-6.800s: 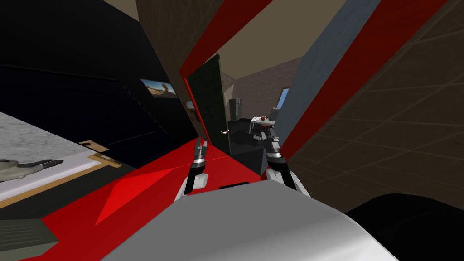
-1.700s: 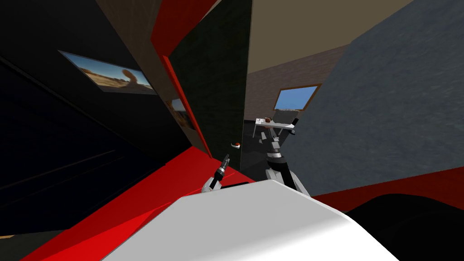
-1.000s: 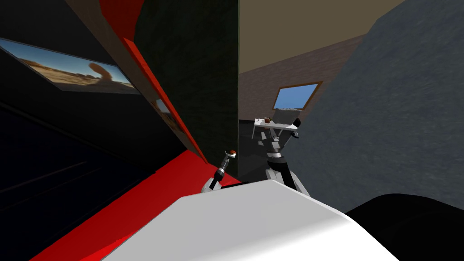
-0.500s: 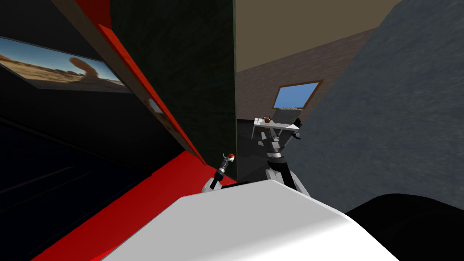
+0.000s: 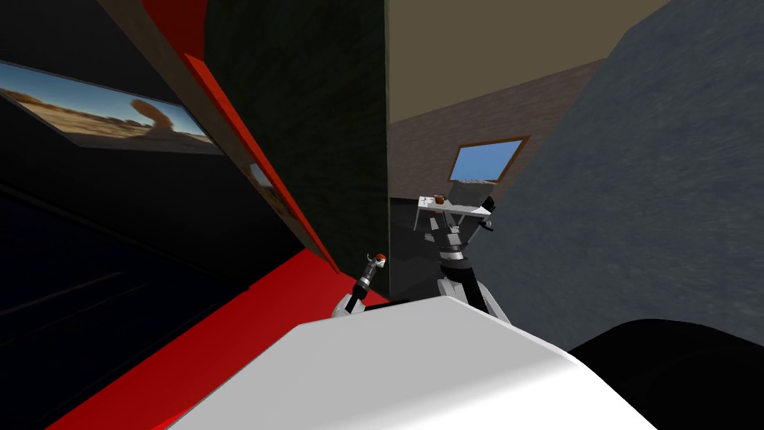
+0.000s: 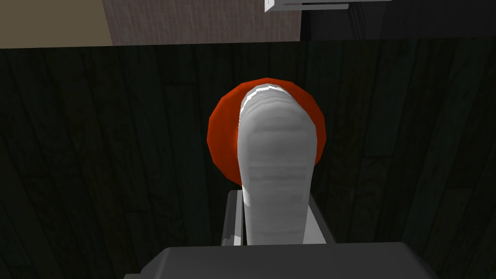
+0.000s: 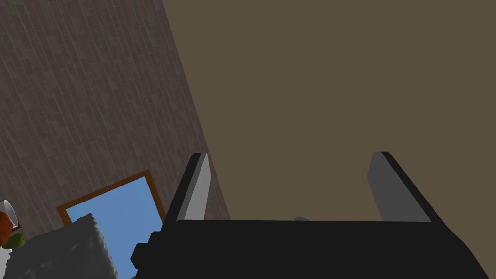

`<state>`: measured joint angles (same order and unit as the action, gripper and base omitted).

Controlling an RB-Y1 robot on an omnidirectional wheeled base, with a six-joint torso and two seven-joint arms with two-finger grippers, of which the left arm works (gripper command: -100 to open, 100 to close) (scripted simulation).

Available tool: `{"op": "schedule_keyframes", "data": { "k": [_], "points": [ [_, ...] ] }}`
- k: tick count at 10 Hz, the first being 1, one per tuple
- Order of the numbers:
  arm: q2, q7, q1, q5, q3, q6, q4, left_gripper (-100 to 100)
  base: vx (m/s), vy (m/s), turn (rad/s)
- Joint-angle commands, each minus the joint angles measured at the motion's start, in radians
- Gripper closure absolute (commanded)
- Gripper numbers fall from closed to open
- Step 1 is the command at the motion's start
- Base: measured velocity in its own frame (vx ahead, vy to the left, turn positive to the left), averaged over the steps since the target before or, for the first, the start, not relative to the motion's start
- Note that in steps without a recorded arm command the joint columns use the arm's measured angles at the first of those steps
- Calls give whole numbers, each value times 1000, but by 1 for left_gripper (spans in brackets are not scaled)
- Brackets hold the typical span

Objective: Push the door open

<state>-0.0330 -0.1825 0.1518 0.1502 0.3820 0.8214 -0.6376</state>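
Left gripper (image 5: 371,264), lower centre of head view, apparently clamps the handle (image 6: 273,160) of the door (image 5: 321,112); right gripper (image 7: 290,156) idles, jaws spread. Next: drive the door forward.

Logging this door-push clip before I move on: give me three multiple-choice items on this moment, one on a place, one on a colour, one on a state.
1. Where is the left gripper?
A. At the door handle
B. On a sofa cushion
C. Inside a drawer

2. What colour is the round plate behind the handle on the dark door?
A. Blue
B. Red-orange
C. Yellow

3. How does the right gripper stand?
A. Shut on a towel
B. Shut on the handle
C. Open, holding nothing

Key: 1 A, the left wrist view shows its fingers pressing the pale handle's sides. 2 B, the plate shows red-orange around the handle. 3 C, the right wrist view shows its two fingers wide apart with nothing between them.
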Motion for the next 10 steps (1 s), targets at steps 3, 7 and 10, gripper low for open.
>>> {"op": "schedule_keyframes", "data": {
  "k": [3, 7, 10],
  "points": [
    [-15, 14, 1, -14, -31, -2, -7, 100, 141, -131, 41],
    [-23, 32, 4, -32, -70, -6, -3, 100, 134, -132, 43],
    [-28, 54, 7, -54, -117, -10, 1, 100, 136, -128, 57]
  ]
}}
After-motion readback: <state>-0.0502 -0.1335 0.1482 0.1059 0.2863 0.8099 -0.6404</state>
